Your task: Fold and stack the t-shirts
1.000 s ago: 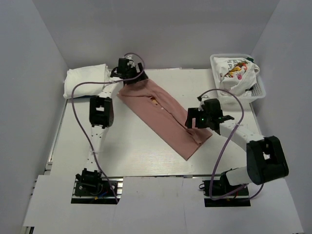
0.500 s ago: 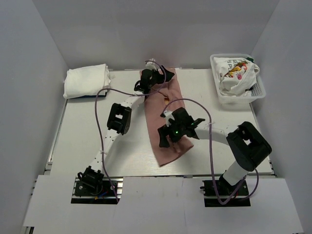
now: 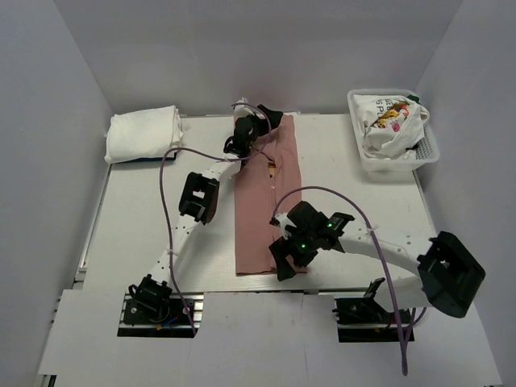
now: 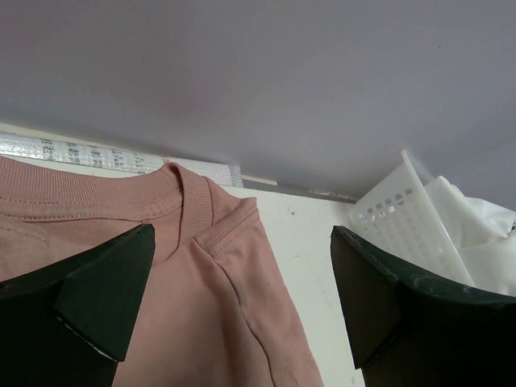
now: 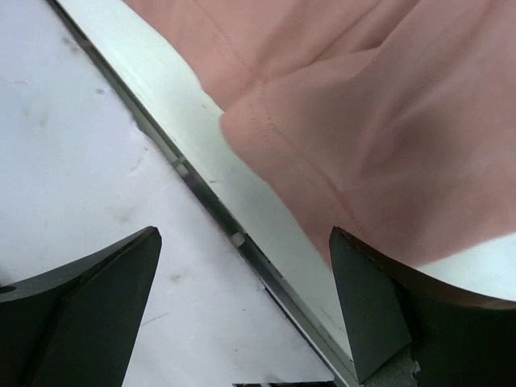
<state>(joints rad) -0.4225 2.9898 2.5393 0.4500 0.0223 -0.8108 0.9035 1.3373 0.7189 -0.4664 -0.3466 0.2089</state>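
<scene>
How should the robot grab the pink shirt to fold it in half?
Probably by the bottom hem, coming from the near edge of the table. The pink shirt lies flat in a long strip, collar far, hem near, so that end can lift over toward the collar. The right hand is open there; the left hand is open by the collar.

Long folded dusty-pink cotton t-shirt (image 3: pixel 266 210) on white table (image 3: pixel 129 218), centre, running from far edge to near edge. Left gripper (image 3: pixel 260 125) at its far, collar end; right gripper (image 3: pixel 284 260) at its near end. Folded white cotton t-shirts (image 3: pixel 143 133): far left corner. White plastic mesh basket (image 3: pixel 429 153): far right corner, crumpled white printed t-shirt (image 3: pixel 391 121) inside.
</scene>
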